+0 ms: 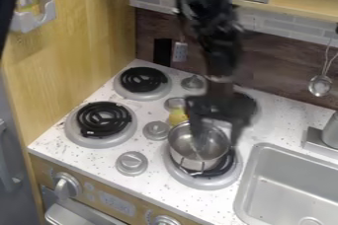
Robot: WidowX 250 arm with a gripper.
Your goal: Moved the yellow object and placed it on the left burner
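Note:
The black gripper [216, 132] hangs over the metal pot, its two fingers spread apart with nothing seen between them. One finger is above the pot's interior and the other is near its right rim. A small yellow object [177, 116] lies on the white stovetop just behind and left of the pot, to the gripper's left; part of it may be hidden. On the left side are two black coil burners, one at the front [104, 119] and one at the back [142, 80], both bare.
The silver pot [191, 156] sits on the front right burner [230, 173]. Grey knobs [156, 130] stand between the left and right burners. The sink [290, 184] is at the right, beside a faucet base [320, 142]. A wooden wall [66, 66] borders the left.

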